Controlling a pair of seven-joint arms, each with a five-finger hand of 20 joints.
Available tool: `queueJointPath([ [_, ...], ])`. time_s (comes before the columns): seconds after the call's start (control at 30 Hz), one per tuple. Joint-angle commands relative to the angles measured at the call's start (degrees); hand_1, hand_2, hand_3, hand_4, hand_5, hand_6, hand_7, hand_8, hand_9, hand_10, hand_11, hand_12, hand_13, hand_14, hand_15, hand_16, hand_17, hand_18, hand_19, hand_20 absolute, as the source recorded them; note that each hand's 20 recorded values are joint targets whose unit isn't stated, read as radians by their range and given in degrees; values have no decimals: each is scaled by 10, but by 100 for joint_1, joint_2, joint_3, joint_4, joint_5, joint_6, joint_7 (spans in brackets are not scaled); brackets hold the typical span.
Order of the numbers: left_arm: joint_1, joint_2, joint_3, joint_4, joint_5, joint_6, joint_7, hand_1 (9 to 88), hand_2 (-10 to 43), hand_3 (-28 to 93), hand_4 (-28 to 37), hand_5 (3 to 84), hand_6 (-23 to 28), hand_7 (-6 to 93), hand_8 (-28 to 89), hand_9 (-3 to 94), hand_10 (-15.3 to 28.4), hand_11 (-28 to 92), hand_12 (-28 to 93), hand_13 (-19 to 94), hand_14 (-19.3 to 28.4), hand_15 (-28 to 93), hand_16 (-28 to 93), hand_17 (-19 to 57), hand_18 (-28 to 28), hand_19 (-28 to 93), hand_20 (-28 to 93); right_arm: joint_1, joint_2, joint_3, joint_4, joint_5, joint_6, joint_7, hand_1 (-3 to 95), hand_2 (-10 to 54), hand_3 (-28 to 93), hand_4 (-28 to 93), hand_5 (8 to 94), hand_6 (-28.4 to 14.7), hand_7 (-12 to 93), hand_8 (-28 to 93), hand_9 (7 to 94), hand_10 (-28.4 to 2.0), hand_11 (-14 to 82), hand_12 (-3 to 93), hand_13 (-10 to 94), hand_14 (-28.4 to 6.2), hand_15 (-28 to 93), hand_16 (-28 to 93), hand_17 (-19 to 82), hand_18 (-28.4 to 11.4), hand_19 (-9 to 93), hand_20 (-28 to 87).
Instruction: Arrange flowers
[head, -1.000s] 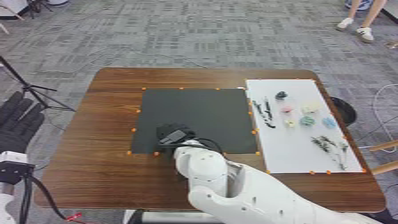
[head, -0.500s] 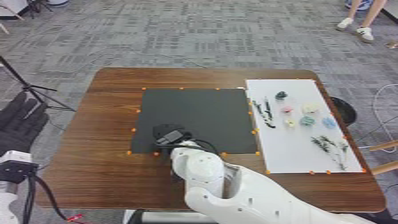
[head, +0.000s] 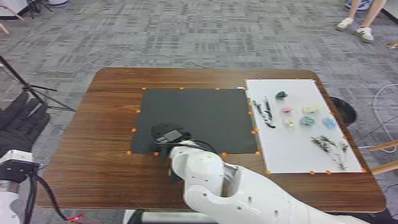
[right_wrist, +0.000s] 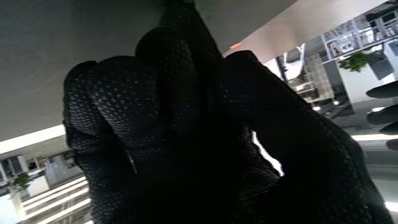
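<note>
Flowers (head: 307, 121) well to right of my right hand (head: 165, 129), farther from left hand (head: 18, 129); can't tell right one's grip.

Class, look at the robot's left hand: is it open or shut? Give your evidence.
Open. The left hand is beside the table, its fingers straight, with gaps showing between them.

Remote log, text check | head view: I can read no words, labels, brands, numbers or signs | right wrist view: from my station I can make out no lettering or figures here either | legible text, both views: none that I can read
</note>
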Motion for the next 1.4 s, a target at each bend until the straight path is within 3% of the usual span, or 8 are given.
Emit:
queueJointPath([
  [0.03, 16, -17, 82, 32, 26, 9, 32, 244, 94, 749, -283, 387, 67, 68, -71, 308, 132, 143, 105, 221, 127, 168, -22, -42, 103, 173, 104, -5, -33, 93, 35, -64, 61, -79, 408, 130, 807, -191, 777, -54, 138, 18, 738, -168, 448, 438, 696, -166, 666, 391, 347, -284, 818, 321],
  [0.37, -300, -123, 416, 151, 63, -172, 117, 231, 104, 741, -283, 389, 65, 64, -73, 310, 129, 138, 101, 223, 107, 148, -33, -40, 102, 172, 102, -52, 135, 502, -252, -98, 164, 148, 348, 117, 792, -178, 760, -56, 140, -15, 745, -176, 456, 378, 697, -170, 663, 384, 348, -284, 821, 296],
  [0.53, -571, -126, 720, 220, 118, -335, 92, 227, 106, 742, -283, 388, 62, 62, -72, 310, 127, 135, 100, 223, 106, 144, -32, -39, 100, 170, 101, -74, 399, 815, -553, 21, 229, 336, 305, 75, 786, -154, 756, -59, 151, -101, 743, -180, 457, 371, 694, -176, 666, 375, 346, -284, 824, 292],
  [0.67, -755, -44, 932, 239, 240, -236, 117, 226, 106, 744, -283, 388, 62, 62, -72, 310, 127, 135, 100, 220, 105, 142, -31, -37, 98, 168, 101, -254, 822, 1211, -796, -382, 698, 198, 295, 55, 782, -153, 751, -63, 149, -100, 739, -184, 448, 367, 689, -178, 665, 372, 342, -284, 823, 291],
  [0.7, -943, 15, 1061, 330, 210, -219, 87, 228, 105, 745, -283, 388, 62, 62, -72, 310, 127, 135, 100, 220, 104, 138, -33, -33, 91, 161, 98, -259, 854, 1416, -728, -447, 713, 115, 294, 50, 782, -152, 750, -63, 149, -100, 738, -185, 441, 362, 689, -178, 663, 370, 341, -284, 822, 289],
  [0.9, -993, 98, 1219, 222, 277, -260, 65, 232, 105, 744, -283, 386, 61, 60, -73, 300, 125, 128, 94, 203, 87, 119, -40, -14, 64, 130, 89, -563, 1491, 2066, -1096, -748, 1217, 278, 297, 38, 772, -150, 742, -67, 146, -99, 741, -188, 415, 334, 684, -174, 645, 349, 336, -284, 818, 278],
  [1.07, -1332, 184, 1458, 238, 281, -261, 129, 232, 105, 746, -283, 385, 61, 60, -73, 296, 124, 126, 93, 197, 84, 114, -40, -13, 61, 126, 93, -1186, 2090, 2700, -1499, -858, 1261, 576, 295, 2, 765, -148, 738, -70, 142, -99, 743, -193, 389, 312, 682, -172, 636, 335, 332, -284, 814, 271],
  [1.4, -1182, 172, 1211, 102, 368, -294, 270, 234, 106, 747, -283, 385, 61, 63, -73, 295, 123, 130, 95, 197, 85, 113, -36, -17, 64, 129, 97, -2666, 2890, 4194, -2088, -1208, 1076, 1047, 305, -53, 755, -154, 714, -83, 131, -94, 716, -205, 322, 265, 653, -173, 625, 316, 310, -284, 804, 258],
])
